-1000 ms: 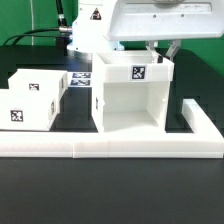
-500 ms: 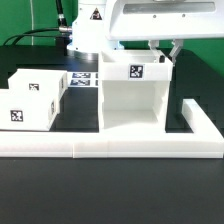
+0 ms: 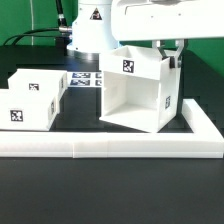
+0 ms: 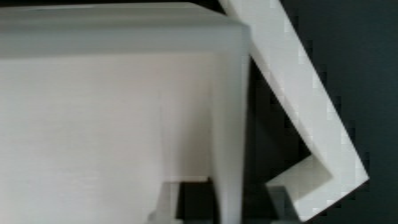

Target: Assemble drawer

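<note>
Sitting at the left of the frame, the drawer (image 3: 28, 110) rests on the table, well apart from the gripper (image 3: 171, 55). It looks light, hard and smooth, so a thin top wall seems the best place to pinch. At the upper right, the gripper pinches a wall of the tilted housing (image 3: 135, 98).
</note>
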Robot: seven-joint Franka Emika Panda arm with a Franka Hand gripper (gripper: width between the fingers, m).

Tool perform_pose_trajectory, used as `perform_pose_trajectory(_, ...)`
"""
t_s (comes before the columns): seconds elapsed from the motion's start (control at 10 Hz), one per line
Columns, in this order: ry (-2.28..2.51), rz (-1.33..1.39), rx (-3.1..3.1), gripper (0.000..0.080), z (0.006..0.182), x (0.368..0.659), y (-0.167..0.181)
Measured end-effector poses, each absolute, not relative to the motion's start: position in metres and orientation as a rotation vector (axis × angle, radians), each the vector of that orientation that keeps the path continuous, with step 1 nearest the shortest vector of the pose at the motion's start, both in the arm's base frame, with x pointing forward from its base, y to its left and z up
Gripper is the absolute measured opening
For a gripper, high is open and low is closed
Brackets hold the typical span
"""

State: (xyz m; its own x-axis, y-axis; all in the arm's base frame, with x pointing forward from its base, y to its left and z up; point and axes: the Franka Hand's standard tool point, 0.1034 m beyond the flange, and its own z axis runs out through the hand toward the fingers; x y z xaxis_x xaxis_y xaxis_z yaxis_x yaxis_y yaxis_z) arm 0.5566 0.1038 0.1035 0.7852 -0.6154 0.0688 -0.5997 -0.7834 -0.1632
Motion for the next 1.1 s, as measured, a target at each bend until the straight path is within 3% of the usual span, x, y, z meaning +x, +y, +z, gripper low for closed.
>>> perform_pose_trajectory(0.3, 1.159, -0.163, -2.74, 0.0044, 0.106, 0.558, 0.106)
perform_pose_trajectory(0.6, 1.668, -0.099, -2.421, 0.0047, 0.101, 0.563, 0.094)
perform_pose_trajectory(1.1, 1.943, -0.053, -2.149, 0.0052, 0.102, 0.566, 0.093)
